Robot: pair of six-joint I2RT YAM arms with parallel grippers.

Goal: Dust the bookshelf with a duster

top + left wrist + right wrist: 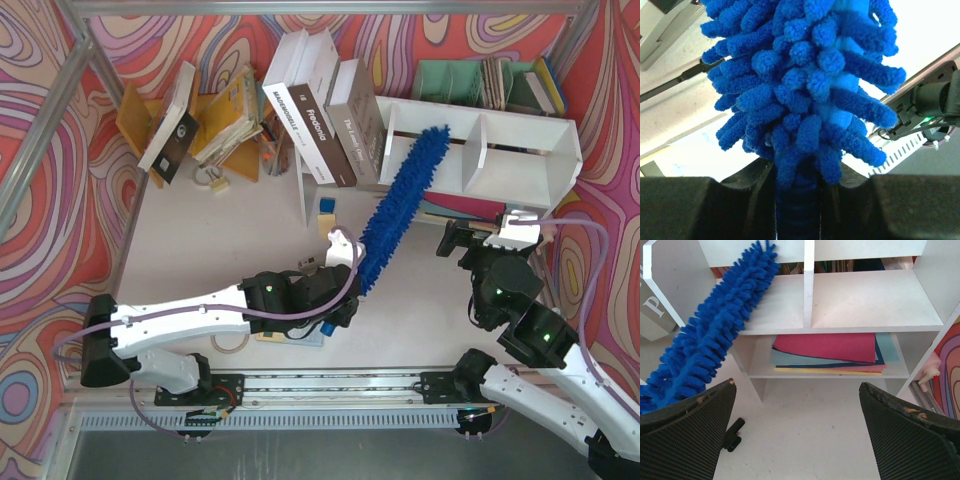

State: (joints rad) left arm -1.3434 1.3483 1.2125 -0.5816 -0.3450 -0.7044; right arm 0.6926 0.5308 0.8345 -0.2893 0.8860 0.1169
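The bright-blue fluffy duster (400, 195) slants from the table's middle up to the white bookshelf (525, 150). Its tip lies in the left cubby, left of the central divider. My left gripper (352, 265) is shut on the duster's slim blue handle. In the left wrist view the handle runs between the dark fingers of that gripper (797, 197), with the duster's head (805, 85) filling the picture above. My right gripper (797, 405) stands open and holds nothing, high over the table in front of the bookshelf (865, 300). It sits to the right of the duster (715, 340).
A stack of coloured paper (830, 352) lies on the lower tier. A small black clip (733, 434) rests on the table by the right gripper. Leaning books (320, 110) stand left of the shelf, an orange-yellow rack (215, 120) further left, and a teal organiser (470, 80) behind.
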